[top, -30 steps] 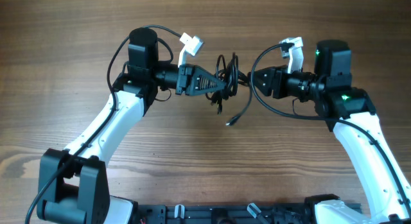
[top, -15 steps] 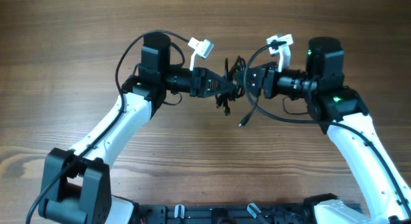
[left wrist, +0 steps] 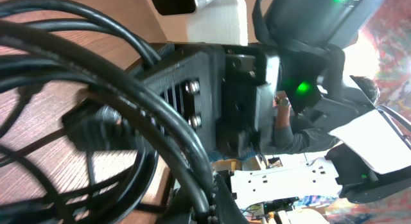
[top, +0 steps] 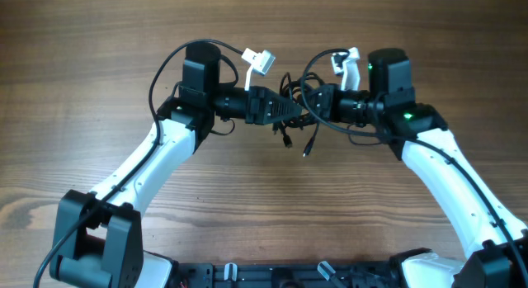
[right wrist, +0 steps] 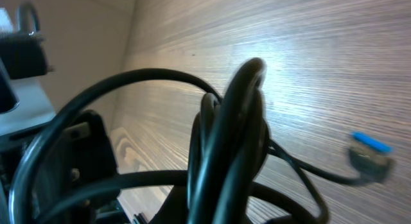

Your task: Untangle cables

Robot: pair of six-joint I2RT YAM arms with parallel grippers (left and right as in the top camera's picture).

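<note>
The cables (top: 298,116) are a small black knotted bundle that hangs above the wooden table at the middle back, caught between both grippers. My left gripper (top: 288,112) reaches in from the left and is shut on the bundle's left side. From the right, my right gripper (top: 313,103) is shut on the loops. Two plug ends (top: 306,150) dangle below the bundle. In the left wrist view thick loops of the cables (left wrist: 128,102) fill the frame, with the right gripper's body (left wrist: 237,89) close behind. In the right wrist view the cables (right wrist: 234,134) rise from between the jaws, and a blue-tipped plug (right wrist: 367,153) hangs to the right.
White clips stand on both wrists (top: 262,61) (top: 346,60), with each arm's own thicker black wire (top: 165,69) looping nearby. The wooden table (top: 99,90) stretches around the arms. A black rail (top: 313,273) runs along the front edge.
My right arm has moved left up to the bundle and its jaws have closed on the loops. The left gripper shifted a little right with the bundle, then held still.
</note>
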